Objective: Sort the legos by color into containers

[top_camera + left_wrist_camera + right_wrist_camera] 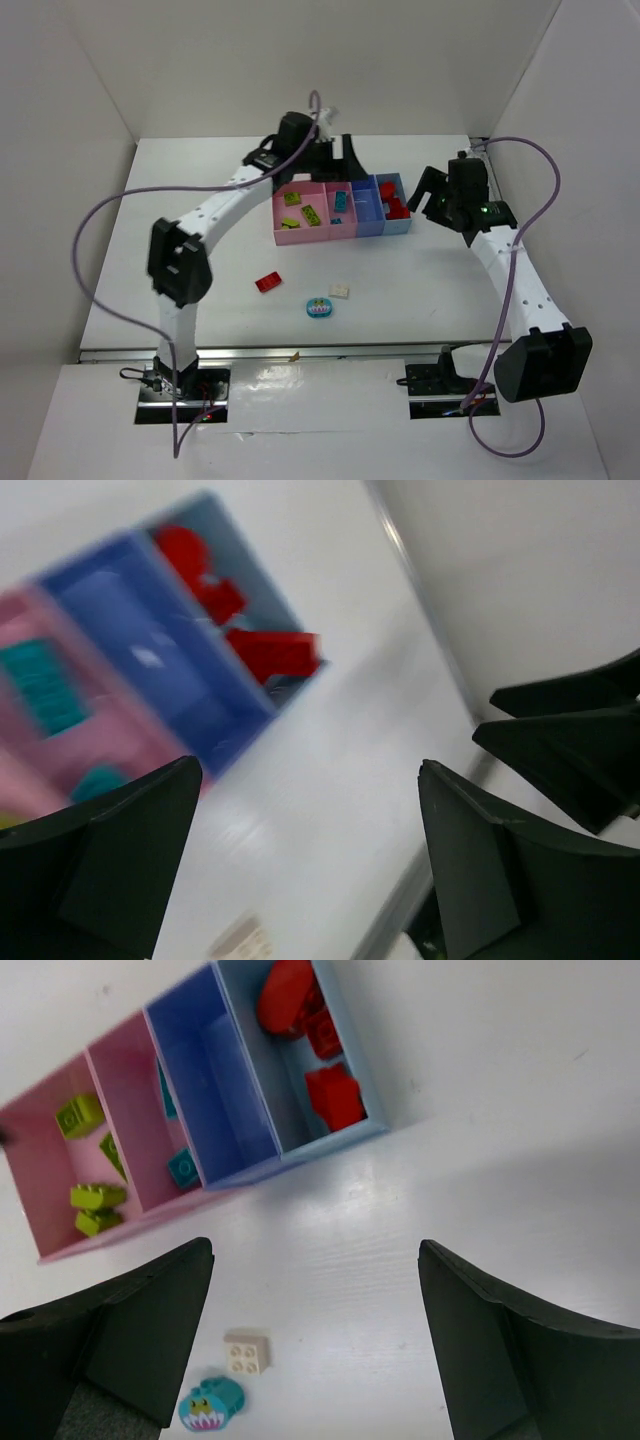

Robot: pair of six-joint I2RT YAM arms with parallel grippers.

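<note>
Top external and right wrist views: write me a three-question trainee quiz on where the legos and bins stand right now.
1. True or false: all the red legos are in the light blue bin.
2. Which bin holds the yellow-green legos? A) wide pink bin B) narrow pink bin C) blue bin
3. How many legos lie loose on the table?

Key:
1. False: a loose red lego lies on the table.
2. A.
3. Three: the loose red lego, a cream lego and a teal-and-pink lego.
</note>
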